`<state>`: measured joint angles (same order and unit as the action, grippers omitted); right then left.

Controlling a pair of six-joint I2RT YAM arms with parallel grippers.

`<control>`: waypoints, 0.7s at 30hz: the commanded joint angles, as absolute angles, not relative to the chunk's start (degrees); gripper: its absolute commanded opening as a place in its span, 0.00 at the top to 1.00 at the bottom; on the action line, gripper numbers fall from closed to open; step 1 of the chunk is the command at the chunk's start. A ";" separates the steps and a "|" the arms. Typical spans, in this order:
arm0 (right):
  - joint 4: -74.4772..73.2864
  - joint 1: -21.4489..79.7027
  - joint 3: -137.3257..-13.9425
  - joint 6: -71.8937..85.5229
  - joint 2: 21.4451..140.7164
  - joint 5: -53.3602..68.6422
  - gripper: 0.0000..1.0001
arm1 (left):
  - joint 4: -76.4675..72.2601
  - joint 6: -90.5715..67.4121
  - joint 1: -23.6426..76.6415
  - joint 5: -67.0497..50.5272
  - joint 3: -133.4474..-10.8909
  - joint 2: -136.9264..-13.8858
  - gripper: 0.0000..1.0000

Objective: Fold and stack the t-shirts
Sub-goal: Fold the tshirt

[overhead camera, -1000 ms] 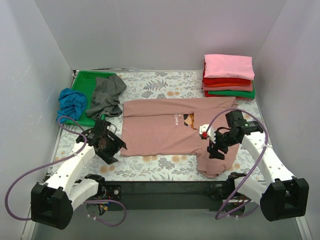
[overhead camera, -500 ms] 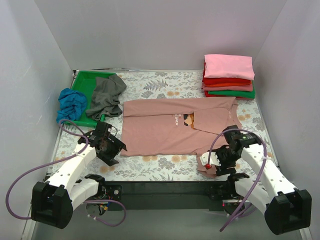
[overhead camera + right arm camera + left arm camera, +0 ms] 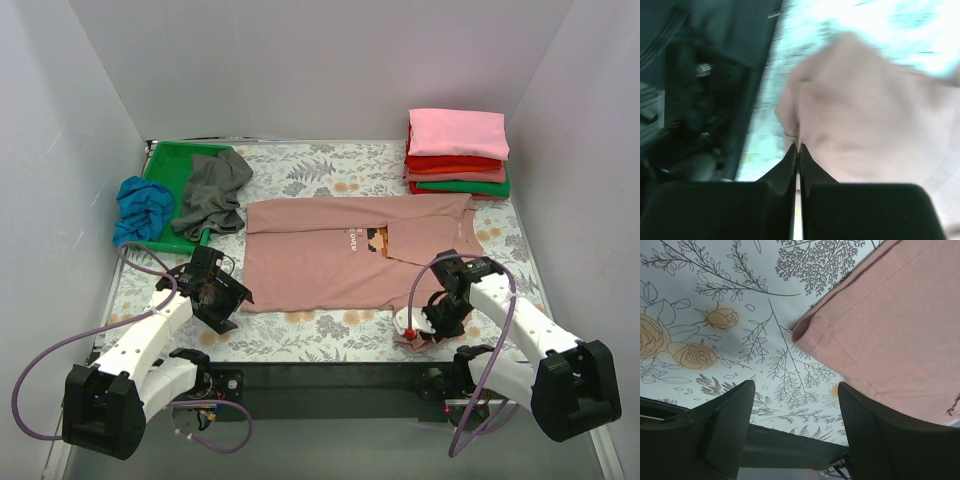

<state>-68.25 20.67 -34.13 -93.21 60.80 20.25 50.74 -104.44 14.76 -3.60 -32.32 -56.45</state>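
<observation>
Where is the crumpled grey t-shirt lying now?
In the top view, the grey t-shirt lies at the far left, draped over the green tray, beside the blue t-shirt.

blocked: folded stack (image 3: 458, 152) far-right, tray (image 3: 172, 160) far-left | passable: table covering (image 3: 330, 165) between them

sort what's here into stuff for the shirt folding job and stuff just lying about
For the job: dusty-pink tee, folded stack, grey tee, blue tee.
Just lying about: green tray, floral table cover.
</observation>
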 commanded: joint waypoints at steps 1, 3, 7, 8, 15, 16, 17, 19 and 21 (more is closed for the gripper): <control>-65.92 20.92 -43.57 -86.17 62.31 25.39 0.99 | 50.45 -105.21 14.94 -2.73 -32.34 -55.28 0.34; -62.34 21.00 -47.01 -81.67 64.50 26.36 0.99 | 50.45 -105.03 14.94 -2.81 -32.61 -55.46 0.34; -44.88 21.00 -51.58 -65.77 67.14 22.96 0.74 | 50.71 -104.24 14.94 -2.64 -33.75 -55.90 0.34; -42.82 20.92 -52.03 -60.35 68.54 21.72 0.46 | 50.89 -104.15 14.85 -2.64 -34.01 -55.81 0.34; -37.96 20.04 -53.26 -52.72 68.47 14.23 0.32 | 51.06 -103.01 14.94 -2.29 -34.45 -55.02 0.34; -39.97 19.34 -52.83 -54.91 67.68 16.15 0.33 | 51.06 -103.01 14.94 -2.37 -34.45 -55.11 0.34; -43.64 19.34 -52.21 -57.19 66.28 19.57 0.33 | 50.98 -102.83 14.94 -2.29 -34.28 -54.93 0.34; -45.61 19.34 -49.84 -61.69 65.66 20.74 0.33 | 50.80 -102.57 14.94 -2.20 -34.10 -55.02 0.34; -45.27 19.34 -47.91 -62.40 66.79 19.87 0.33 | 50.45 -102.48 14.85 -2.28 -33.75 -55.02 0.34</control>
